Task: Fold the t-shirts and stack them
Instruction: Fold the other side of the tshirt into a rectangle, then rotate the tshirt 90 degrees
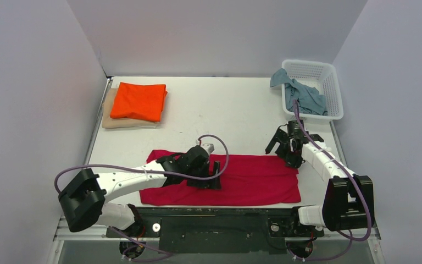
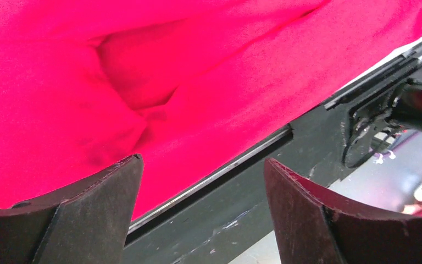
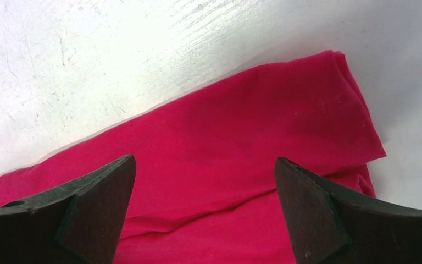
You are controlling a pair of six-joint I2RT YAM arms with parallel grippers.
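Left gripper (image 2: 202, 159): jaws stand apart with nothing between them. It hangs low over the crimson red t-shirt (image 1: 253, 176), left of the cloth's middle and pointing toward the near edge of the table (image 1: 225, 110).

Right gripper (image 3: 204, 158): jaws also stand apart and hold nothing. It hangs over the far right corner of the same shirt, with bare table beyond it.

Crimson red t-shirt:
- Position: flat on the table along the near edge, in front of both arm bases, with its long side running left to right.
- Shape: a long, roughly rectangular band; no sleeves or collar stand out in the top view.
- Surface: the left wrist view shows a soft pucker with a shallow hollow ahead of the jaws, and creases run outward from it.
- Right end: the right wrist view shows a rounded fold at the corner, with a second layer of cloth showing just below it.
- Near hem: reaches the dark rail at the table edge.

Other t-shirts:
- Bright orange t-shirt (image 1: 139, 101): folded to a compact rectangle at the far left of the table.
- Pale beige t-shirt (image 1: 109, 118): folded, directly under the orange one, with its edges showing on the left and near sides.
- Dusty grey-blue t-shirt (image 1: 307, 96): crumpled in the white basket (image 1: 329, 71) at the far right corner, with part draped over the basket's left rim.
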